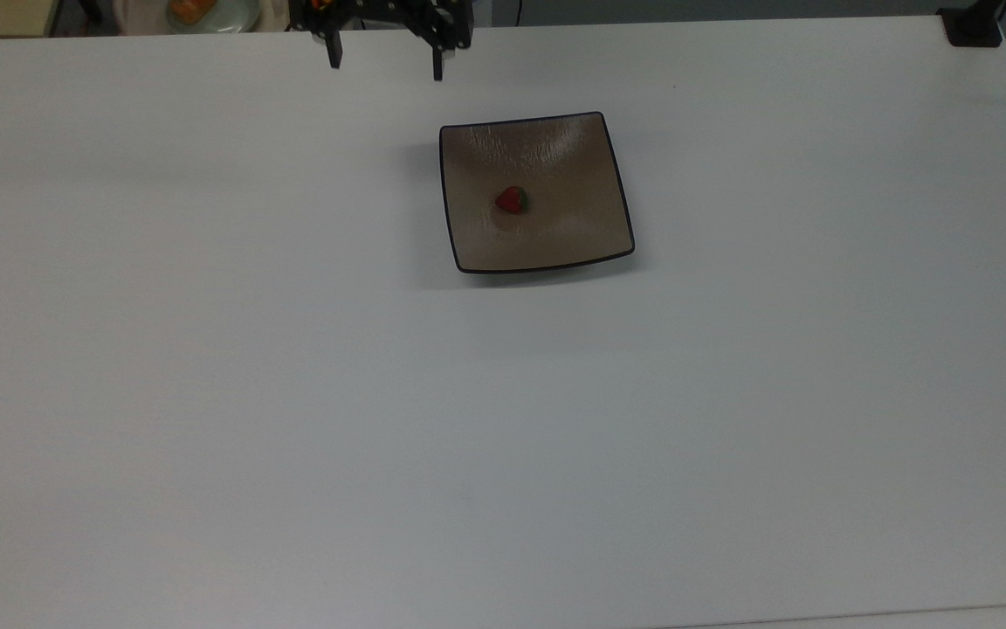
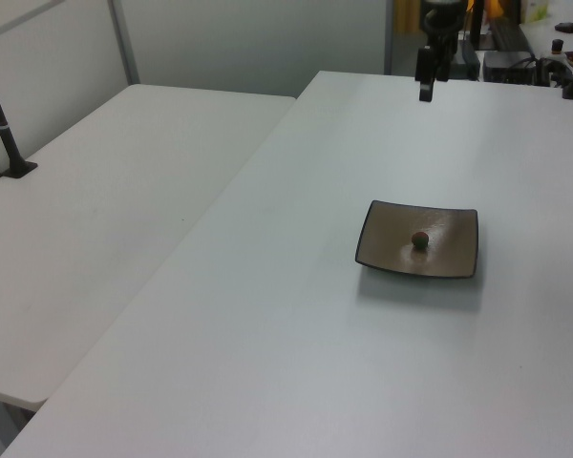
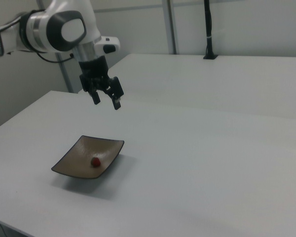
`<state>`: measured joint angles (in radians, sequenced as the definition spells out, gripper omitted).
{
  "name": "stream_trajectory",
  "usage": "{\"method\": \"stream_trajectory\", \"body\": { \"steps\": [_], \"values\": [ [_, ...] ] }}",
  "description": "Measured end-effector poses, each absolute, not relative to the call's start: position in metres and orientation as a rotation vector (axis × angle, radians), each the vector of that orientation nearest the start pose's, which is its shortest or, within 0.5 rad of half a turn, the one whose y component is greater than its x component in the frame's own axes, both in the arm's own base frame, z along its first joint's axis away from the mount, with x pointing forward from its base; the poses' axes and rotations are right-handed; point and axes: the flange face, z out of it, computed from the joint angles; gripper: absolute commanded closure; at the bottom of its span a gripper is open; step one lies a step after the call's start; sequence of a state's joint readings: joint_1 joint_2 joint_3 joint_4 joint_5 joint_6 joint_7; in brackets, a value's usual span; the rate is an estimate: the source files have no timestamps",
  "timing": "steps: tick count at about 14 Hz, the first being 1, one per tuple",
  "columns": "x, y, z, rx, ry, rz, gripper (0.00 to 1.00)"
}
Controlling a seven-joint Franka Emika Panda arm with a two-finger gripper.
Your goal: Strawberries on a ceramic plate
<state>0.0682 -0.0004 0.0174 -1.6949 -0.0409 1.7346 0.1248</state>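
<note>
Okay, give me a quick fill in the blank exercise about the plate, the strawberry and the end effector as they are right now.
1. The strawberry lies on the ___ plate.
2. The end effector has its fingers ___, holding nothing.
3. In the top view, the end effector sits toward the ___ edge, away from the plate.
4. The plate rests on a ___ table.

Missing words: brown; open; top; white

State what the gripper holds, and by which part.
Nothing: the gripper is open and empty above the table; the strawberry lies on the ceramic plate.
</note>
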Motion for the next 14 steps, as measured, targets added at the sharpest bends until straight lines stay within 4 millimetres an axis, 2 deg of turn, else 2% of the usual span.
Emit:
{"method": "stream_trajectory", "body": {
  "steps": [3,6,8,10,14],
  "values": [
    [0.554,0.040,0.601,-3.172,0.063,-0.126,0.00],
    [0.553,0.040,0.601,-3.137,-0.043,-0.117,0.00],
    [0.553,0.031,0.600,-3.062,-0.108,-0.112,0.00],
    [0.554,0.017,0.601,-3.025,-0.129,-0.119,0.00],
    [0.554,0.018,0.601,-3.022,-0.147,-0.120,0.00]
  ]
}}
